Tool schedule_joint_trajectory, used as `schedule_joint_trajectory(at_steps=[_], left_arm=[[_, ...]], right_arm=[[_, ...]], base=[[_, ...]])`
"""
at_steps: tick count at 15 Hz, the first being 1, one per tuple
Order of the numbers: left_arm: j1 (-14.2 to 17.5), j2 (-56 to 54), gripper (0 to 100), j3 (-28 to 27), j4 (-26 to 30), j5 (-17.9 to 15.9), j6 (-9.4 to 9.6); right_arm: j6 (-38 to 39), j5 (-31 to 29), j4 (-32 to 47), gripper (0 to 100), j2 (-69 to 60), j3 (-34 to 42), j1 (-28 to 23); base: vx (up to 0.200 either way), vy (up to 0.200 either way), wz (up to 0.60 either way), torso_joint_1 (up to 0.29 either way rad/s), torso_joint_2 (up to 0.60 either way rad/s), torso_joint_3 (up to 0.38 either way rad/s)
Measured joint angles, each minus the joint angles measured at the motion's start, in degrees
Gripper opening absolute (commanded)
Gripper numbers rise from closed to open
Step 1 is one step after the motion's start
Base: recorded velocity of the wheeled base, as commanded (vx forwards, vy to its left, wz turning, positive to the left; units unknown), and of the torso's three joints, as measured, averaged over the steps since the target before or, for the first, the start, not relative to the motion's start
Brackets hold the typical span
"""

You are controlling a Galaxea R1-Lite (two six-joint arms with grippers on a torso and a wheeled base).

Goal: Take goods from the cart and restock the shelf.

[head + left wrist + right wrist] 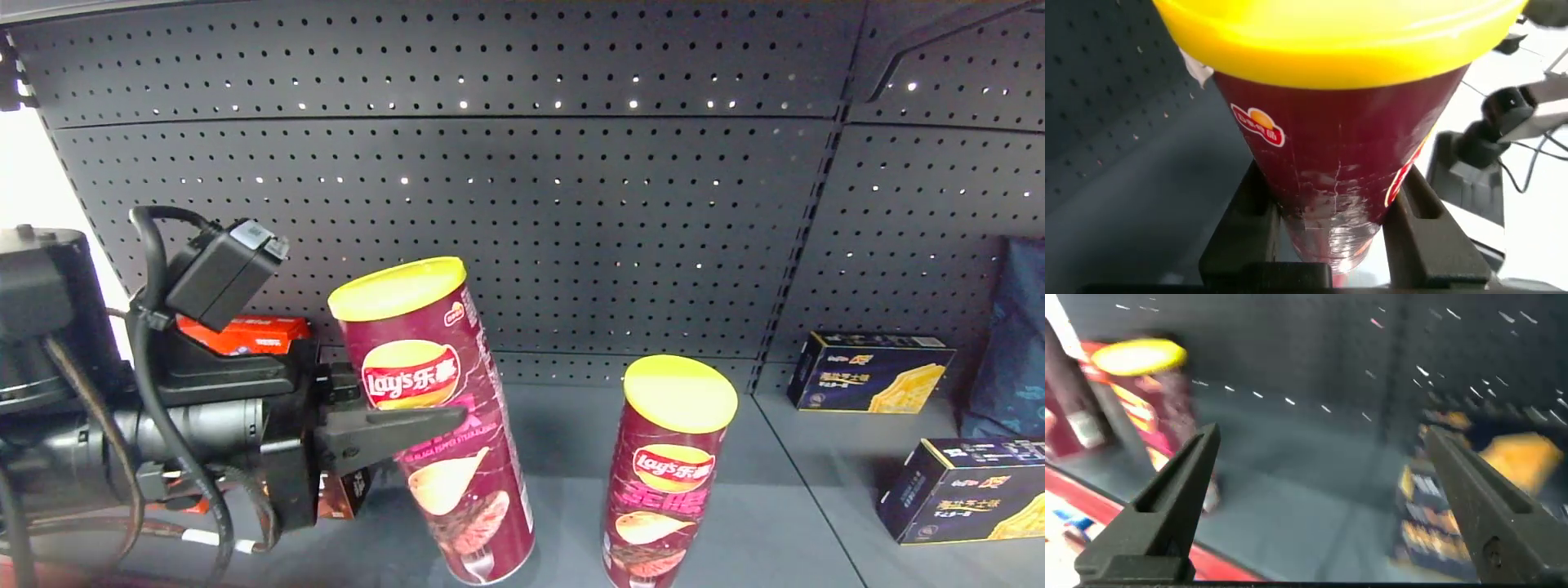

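- Head view: the left jaws clamp a tilted chips can (424, 367) at its middle, its base low at the shelf (775, 523) front. Whether it touches is unclear. A second chips can (665, 474) stands upright at its 3 o'clock, so restocking looks partly done.
- Left wrist view: the jaws press both sides of the can, and release likely remains.
- Right wrist view: the right jaws gape, holding nothing.

Head camera looks down at shelf (571, 506); wrist cameras view it closely.
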Motion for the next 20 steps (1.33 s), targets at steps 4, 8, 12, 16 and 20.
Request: schedule_joint_trajectory(at_steps=[4,8,12,16,20], left_arm=[[0.5,6.3,0,-3.2,-2.1,-0.2,0.83],[0.4,11.0,0,-3.8,-5.2,0.8,2.71],[0.5,15.7,0,-6.9,-6.2,1.4,3.06],[0.7,20.8,0,-14.0,-5.7,1.5,3.15],[0.4,26.1,0,-18.9,-5.6,1.5,5.22]], right_arm=[[-0.4,-0.6,10.6,100,-10.3,1.1,-3.8],[-1.7,-2.8,11.6,100,-19.6,6.8,-5.8],[-2.8,-5.2,9.8,100,-22.4,10.7,-6.3],[-3.9,-9.8,9.4,100,-23.0,14.6,-6.3],[-3.6,-10.0,10.9,100,-23.2,15.2,-6.2]], base=[[0.0,0.0,0.0,0.0,0.0,0.0],[0.0,0.0,0.0,0.0,0.0,0.0],[0.0,0.0,0.0,0.0,0.0,0.0],[0.0,0.0,0.0,0.0,0.0,0.0],[0.0,0.0,0.0,0.0,0.0,0.0]])
